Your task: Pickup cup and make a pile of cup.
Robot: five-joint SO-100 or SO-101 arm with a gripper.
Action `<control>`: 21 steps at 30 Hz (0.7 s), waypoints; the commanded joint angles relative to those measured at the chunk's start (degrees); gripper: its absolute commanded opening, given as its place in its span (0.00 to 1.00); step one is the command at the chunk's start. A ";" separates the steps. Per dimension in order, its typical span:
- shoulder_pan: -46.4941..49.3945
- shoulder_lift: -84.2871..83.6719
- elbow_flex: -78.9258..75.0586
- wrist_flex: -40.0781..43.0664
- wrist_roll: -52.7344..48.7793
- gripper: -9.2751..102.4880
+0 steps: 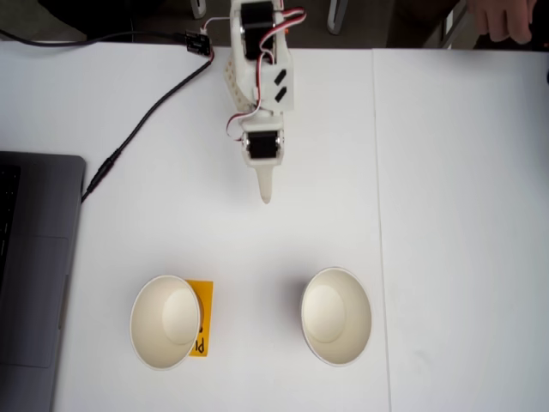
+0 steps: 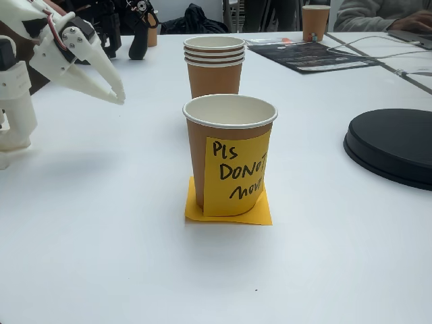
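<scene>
We judge nothing is stacked yet. The cup (image 2: 229, 154) with the "Pls do not move" note stands on a loose sticky note (image 2: 228, 212), well apart from the plain cup (image 1: 335, 315). The end effector (image 2: 116, 91) hangs empty, fingers together, above the surface (image 1: 446, 215).

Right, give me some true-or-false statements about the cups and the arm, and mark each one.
1. The cup with the note stands upright on the table. True.
2. The fingers are gripping a cup. False: they hang above bare table, apart from both cups, and hold nothing.
3. The cup with the note is already nested in the stack of cups. False: it stands alone, apart from the stack.
4. In a fixed view, a laptop lies at the left edge of the table. True.
5. The cup with the note holds a drink. False: its inside looks empty.
</scene>
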 commanded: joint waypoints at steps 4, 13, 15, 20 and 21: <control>-0.18 0.62 -0.44 -1.05 -0.26 0.02; -0.18 0.62 -0.44 -1.05 -0.26 0.02; -0.18 0.62 -0.44 -1.05 -0.18 0.02; -0.18 0.44 -0.53 -1.05 -0.35 0.02; 0.44 0.00 -0.79 -0.97 -0.18 0.02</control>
